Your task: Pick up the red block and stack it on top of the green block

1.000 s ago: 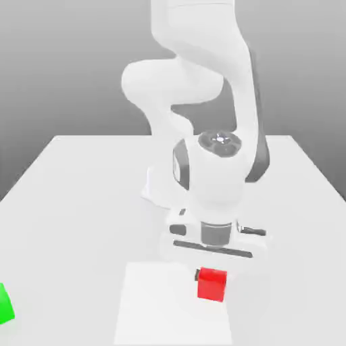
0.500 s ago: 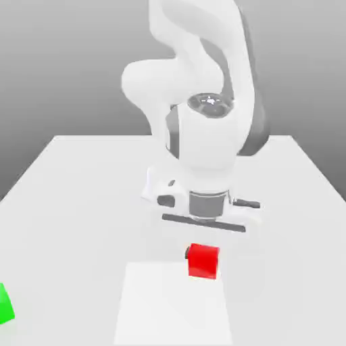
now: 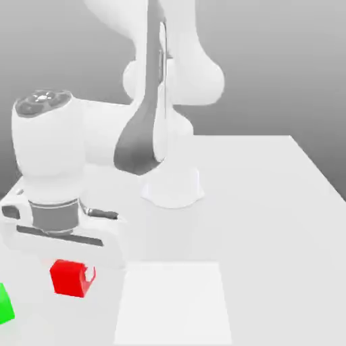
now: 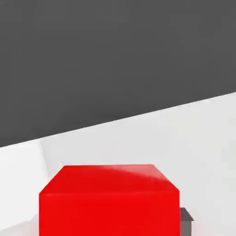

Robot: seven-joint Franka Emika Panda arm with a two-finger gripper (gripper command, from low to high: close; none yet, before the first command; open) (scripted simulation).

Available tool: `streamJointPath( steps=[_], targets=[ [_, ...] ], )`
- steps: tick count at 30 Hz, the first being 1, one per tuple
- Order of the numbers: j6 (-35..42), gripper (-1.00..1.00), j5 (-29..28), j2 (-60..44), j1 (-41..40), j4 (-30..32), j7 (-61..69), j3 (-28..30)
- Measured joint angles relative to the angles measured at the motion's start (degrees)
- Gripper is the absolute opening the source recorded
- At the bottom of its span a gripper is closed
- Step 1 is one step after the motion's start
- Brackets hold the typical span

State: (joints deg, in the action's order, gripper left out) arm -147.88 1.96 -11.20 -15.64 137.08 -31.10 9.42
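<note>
The red block (image 3: 71, 278) hangs above the white table under my gripper (image 3: 70, 269), which is shut on it. In the hand view the red block (image 4: 109, 200) sits close up between the fingers, and a dark fingertip (image 4: 185, 215) shows beside it. The green block (image 3: 5, 304) rests on the table at the exterior view's left edge, partly cut off, a little lower and to the left of the red block. The two blocks are apart.
The white table (image 3: 270, 203) stretches across the exterior view. A paler square patch (image 3: 172, 304) lies on it near the front middle. My arm's base (image 3: 172, 186) stands at the back centre.
My arm has swung from the front middle to the exterior view's left, carrying the red block with it, off the pale patch and close to the green block.
</note>
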Motion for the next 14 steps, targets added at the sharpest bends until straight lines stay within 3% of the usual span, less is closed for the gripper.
streamJointPath(
  steps=[6,10,11,14],
  targets=[
    [3.2,-1.00,3.3,-3.6,-7.8,-6.7,14.4,2.7],
    [-2.2,-1.00,6.1,-10.5,-10.3,-8.1,18.1,1.3],
    [-3.4,1.00,6.6,-11.8,-10.6,-8.2,18.6,0.9],
    [-3.4,1.00,6.6,-11.8,-10.6,-8.2,18.6,0.9]
  ],
)
